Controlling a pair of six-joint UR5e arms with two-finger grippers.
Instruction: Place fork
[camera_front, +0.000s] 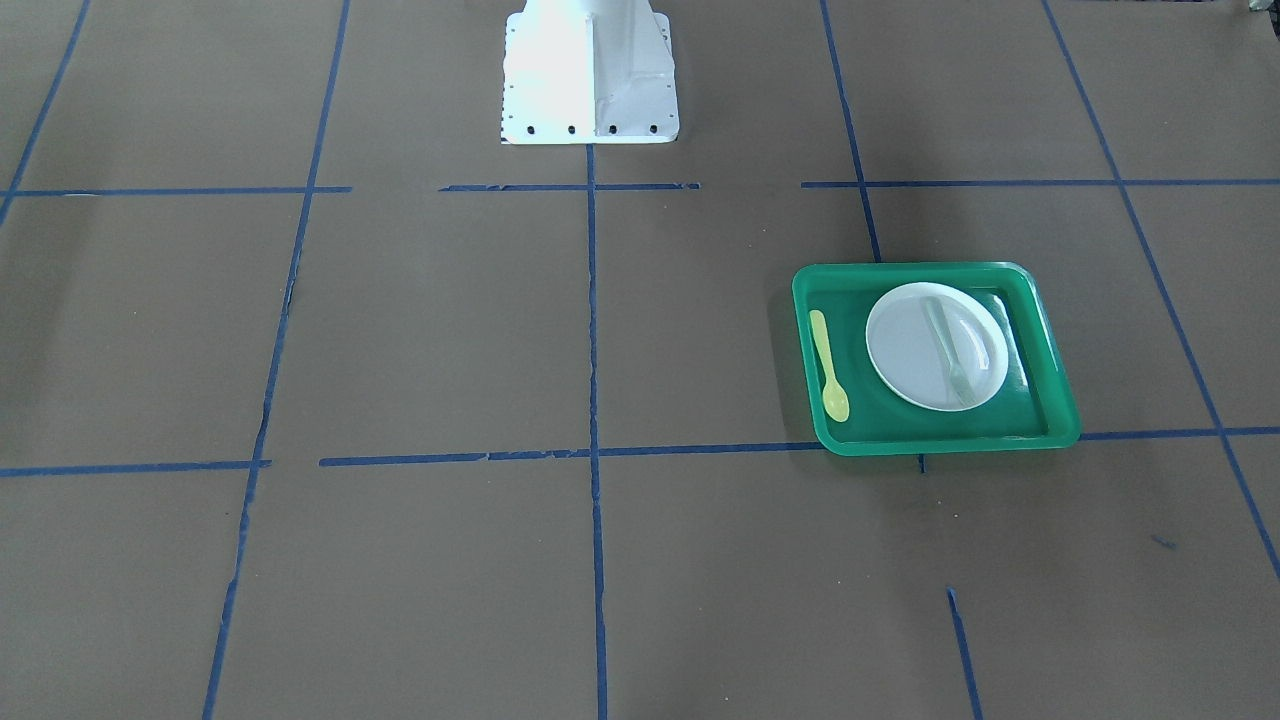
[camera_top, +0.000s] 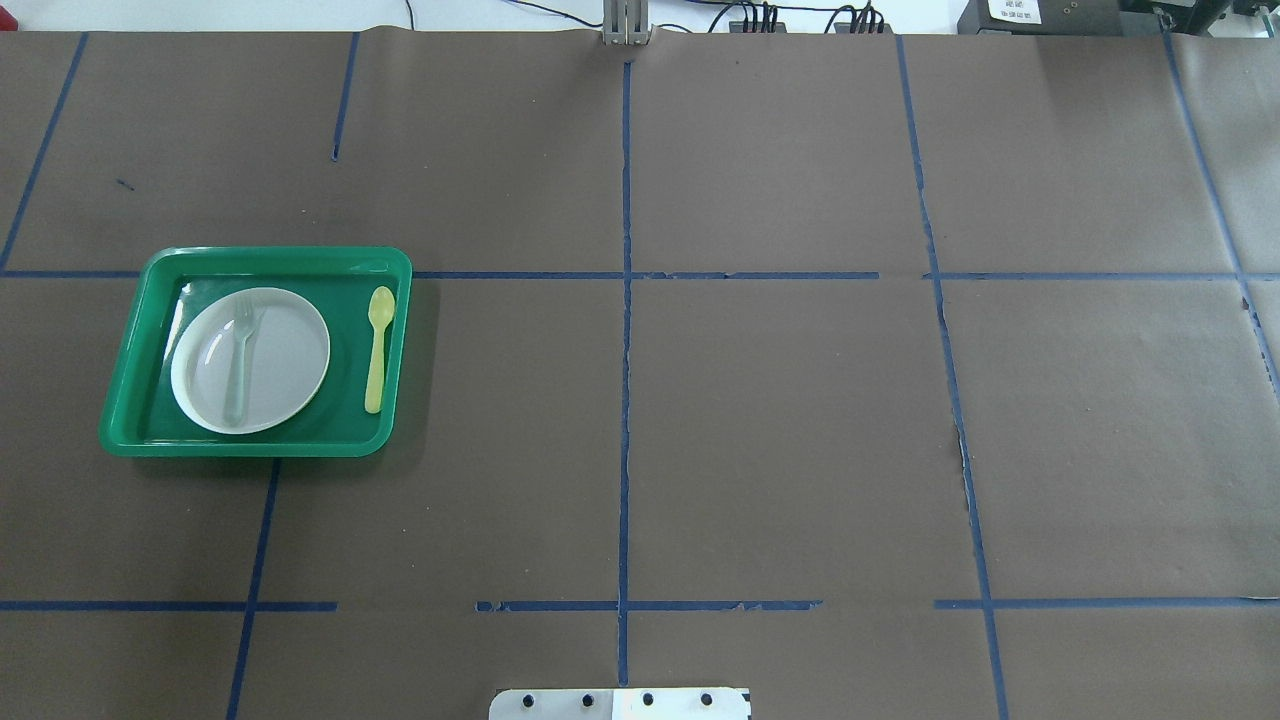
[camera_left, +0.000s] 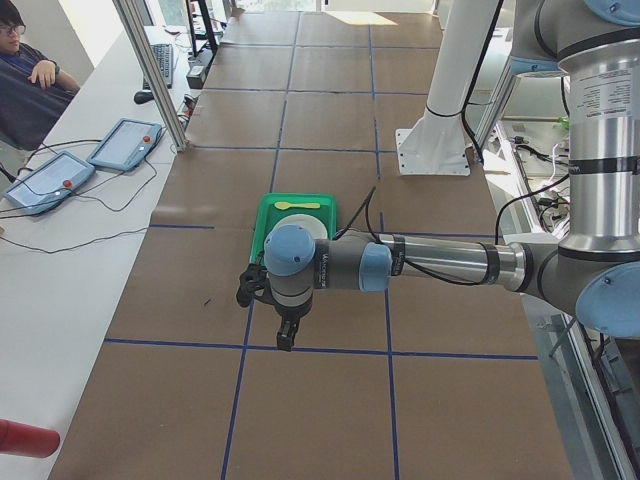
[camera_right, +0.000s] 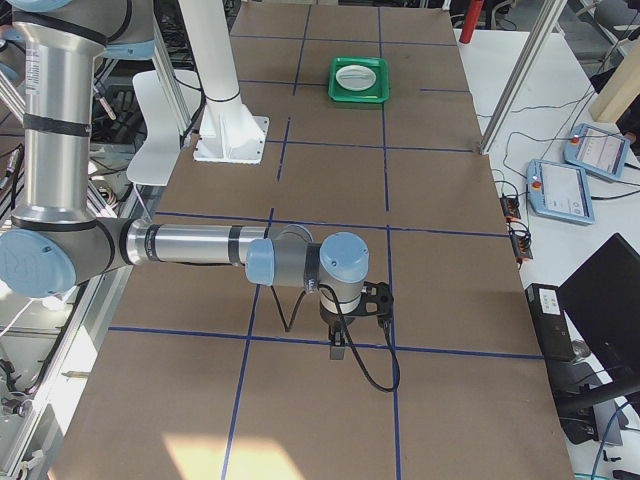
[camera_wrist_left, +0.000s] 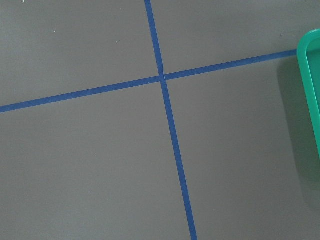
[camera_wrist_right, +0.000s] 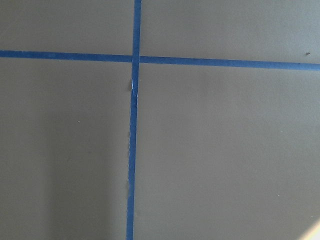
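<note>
The pale translucent fork (camera_front: 950, 350) lies on the white plate (camera_front: 905, 350) inside the green tray (camera_front: 940, 442), tines toward the table's far side. In the overhead view the fork (camera_top: 240, 360) lies on the plate's (camera_top: 290, 360) left half. A yellow spoon (camera_top: 377, 350) lies in the tray (camera_top: 250, 447) beside the plate. My left gripper (camera_left: 285, 335) hangs high above the table near the tray (camera_left: 268, 218); I cannot tell if it is open. My right gripper (camera_right: 338, 345) hangs far from the tray (camera_right: 359, 95); I cannot tell its state either.
The robot's white base (camera_front: 590, 75) stands at the table's middle edge. Blue tape lines (camera_top: 625, 350) cross the brown table cover. The left wrist view shows only the tray's corner (camera_wrist_left: 310, 85). An operator (camera_left: 30, 80) sits beside tablets at the side table.
</note>
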